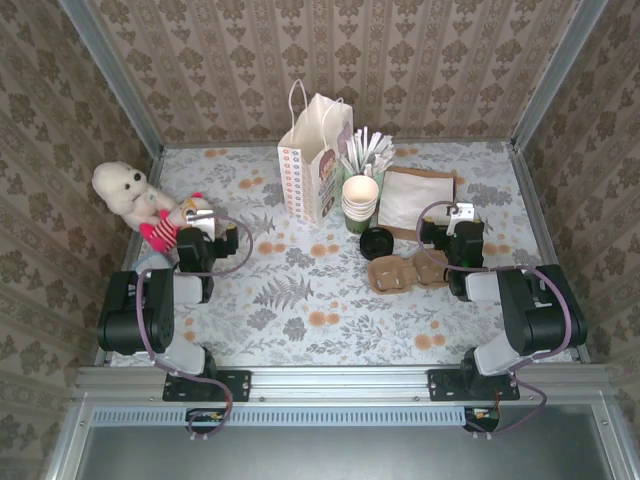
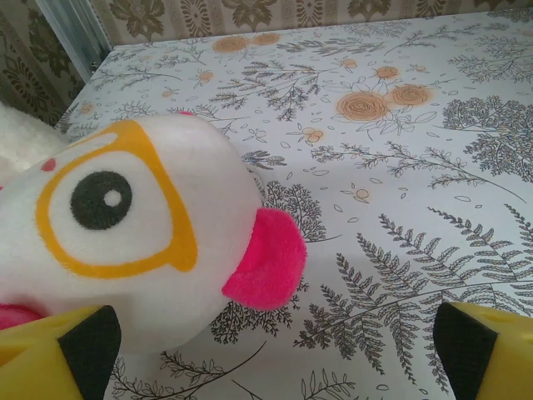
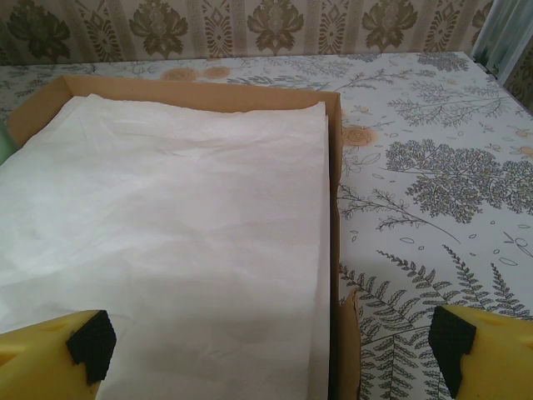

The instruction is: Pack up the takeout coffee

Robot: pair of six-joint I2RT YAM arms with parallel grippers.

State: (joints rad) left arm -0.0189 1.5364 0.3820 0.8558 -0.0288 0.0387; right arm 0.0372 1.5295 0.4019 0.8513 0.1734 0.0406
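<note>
The coffee [image 1: 376, 240] stands near the middle of the table [image 1: 300, 320], a little toward the right edge. It is just nearer than the stack of cream cups [image 1: 360, 196] and just beyond the brown carrier [image 1: 405, 271]. From above it reads mostly as a dark, round black lid about as wide as the cream cups. Its side wall is almost wholly hidden under that lid, so the cup's colour is hard to make out. It sits upright and apart from both grippers. The left gripper [image 1: 200, 222] is near the left edge with its jaws spread wide and nothing between them. In its wrist view the left gripper [image 2: 276, 346] shows only yellow finger ends with black pads [image 2: 87, 342] at the lower corners. A white plush [image 2: 125, 242] with a black eye ringed in orange and a pink nose lies close ahead, cut off at the left. The right gripper [image 1: 460, 218] is toward the right edge, also spread wide and holding nothing. In its own view the right gripper [image 3: 271, 346] hangs over white napkins [image 3: 166, 233] lying in a brown tray [image 3: 335, 167], whose near part is cut off. A sliver of pale green at that view's left edge is too small to identify. A paper bag [image 1: 315, 160] stands near the far edge, hiding whatever is behind it.
</note>
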